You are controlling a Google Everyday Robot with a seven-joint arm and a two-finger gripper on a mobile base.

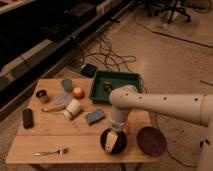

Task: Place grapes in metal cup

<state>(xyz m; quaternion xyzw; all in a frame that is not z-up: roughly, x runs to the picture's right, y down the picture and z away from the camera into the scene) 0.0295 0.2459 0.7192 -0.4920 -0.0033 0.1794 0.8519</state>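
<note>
White arm [155, 102] bends steeply downward, its gripper [113, 139] unclenched over a dark bowl [103, 143].

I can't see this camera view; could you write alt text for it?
A white robot arm reaches down over a wooden table, its open gripper at a dark bowl near the front edge. A small metal cup stands far left; a green tray sits behind.

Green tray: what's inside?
One dark clump, probably the grapes, lies inside. The arm hides part of the green tray's near edge. The gripper is over the dark bowl.
</note>
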